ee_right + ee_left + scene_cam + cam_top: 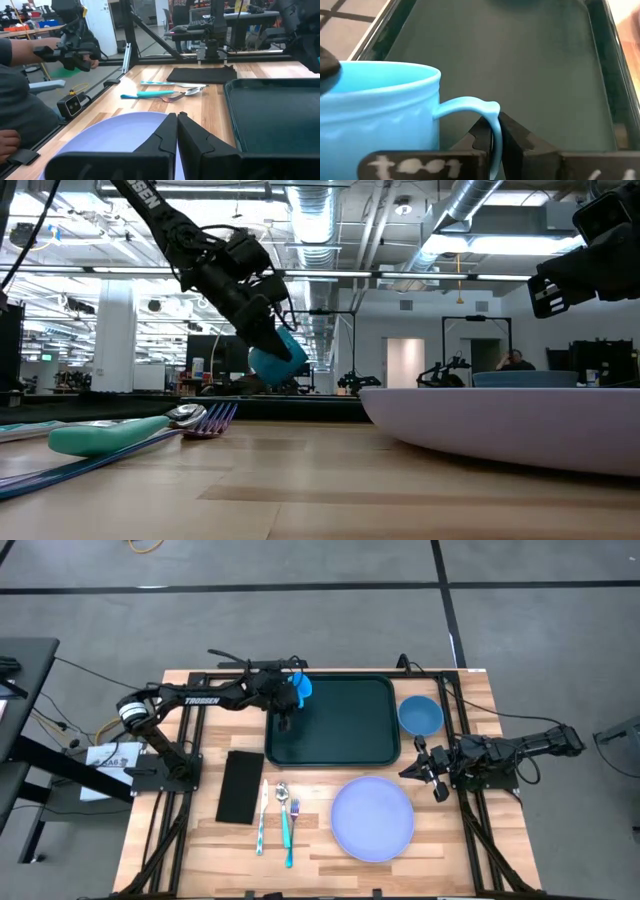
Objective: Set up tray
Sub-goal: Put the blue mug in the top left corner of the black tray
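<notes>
A light blue cup [302,688] hangs over the far left corner of the dark green tray [340,725]. My left gripper [496,137] is shut on its handle. In the low view the cup [277,360] is tilted, with its bottom just above the tray's rim [300,402]. My right gripper [412,768] waits shut at the table's right side, between the blue bowl [420,715] and the lilac plate [372,818]. It touches nothing. My left gripper pinches the cup's handle [492,125] between its two fingers, on the loop's outer upright part. The fingers slant down from the table's left side. The cup hangs beside the fingers with its mouth up, slightly tilted and clear of the tray's floor.
A flat black napkin [240,785] lies near the tray's left front corner. Beside it lie a knife, spoon and teal-handled fork [283,815]. The plate [120,130] sits in front of the tray, and the bowl sits to the tray's right. A person's hands show beyond the table in the right wrist view.
</notes>
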`<move>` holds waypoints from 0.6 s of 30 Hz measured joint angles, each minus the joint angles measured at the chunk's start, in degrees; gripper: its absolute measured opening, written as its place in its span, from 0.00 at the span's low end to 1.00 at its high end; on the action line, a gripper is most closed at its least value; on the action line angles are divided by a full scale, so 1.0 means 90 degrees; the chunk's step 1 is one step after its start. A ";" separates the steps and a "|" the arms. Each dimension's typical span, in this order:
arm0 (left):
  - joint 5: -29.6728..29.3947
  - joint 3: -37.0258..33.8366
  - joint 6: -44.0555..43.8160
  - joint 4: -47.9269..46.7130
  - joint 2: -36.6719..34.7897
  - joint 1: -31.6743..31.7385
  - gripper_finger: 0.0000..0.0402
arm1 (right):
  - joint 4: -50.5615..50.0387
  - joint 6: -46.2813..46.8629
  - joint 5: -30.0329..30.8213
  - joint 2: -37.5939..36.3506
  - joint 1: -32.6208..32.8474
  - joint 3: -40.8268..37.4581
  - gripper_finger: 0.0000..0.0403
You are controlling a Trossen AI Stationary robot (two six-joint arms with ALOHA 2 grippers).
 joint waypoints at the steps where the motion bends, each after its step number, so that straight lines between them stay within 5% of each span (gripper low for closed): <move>1: 0.0027 0.0000 -0.0002 0.0016 0.0000 0.0000 0.02 | -0.0002 0.0000 0.0000 0.0000 -0.0002 -0.0001 0.01; 18: -0.0225 0.0000 -0.0021 0.0064 0.0000 0.0006 0.09 | -0.0002 0.0000 0.0000 0.0000 0.0000 0.0000 0.01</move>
